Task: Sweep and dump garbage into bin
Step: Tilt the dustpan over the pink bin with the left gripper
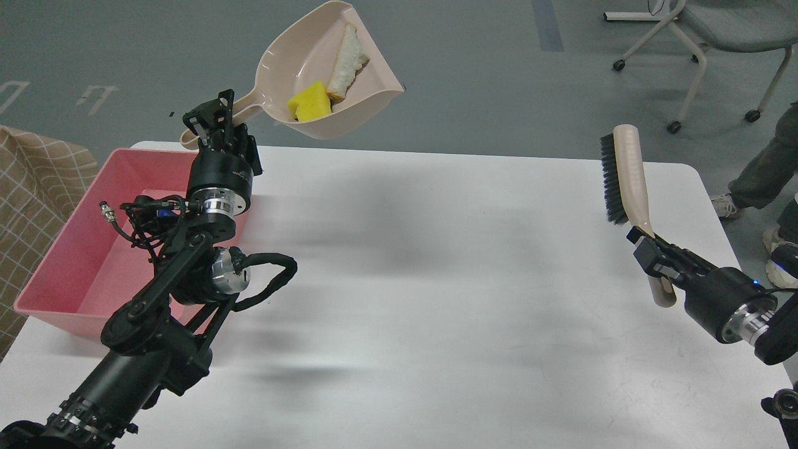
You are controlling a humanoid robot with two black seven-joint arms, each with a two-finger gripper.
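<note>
My left gripper (215,121) is shut on the handle of the beige dustpan (305,50) and holds it raised above the table's far edge, just right of the pink bin (75,249). The yellow sponge block (310,103) and the white bread slice (346,62) lie inside the pan, close together. My left arm covers part of the bin's right side. My right gripper (654,255) is shut on the handle of a beige brush (626,181) with black bristles, held upright over the table's right side.
The white table (436,280) spans the view. A checked brown cloth (31,187) lies left of the bin. An office chair (717,37) stands at the back right, and a person's legs and shoes (767,187) are at the right edge.
</note>
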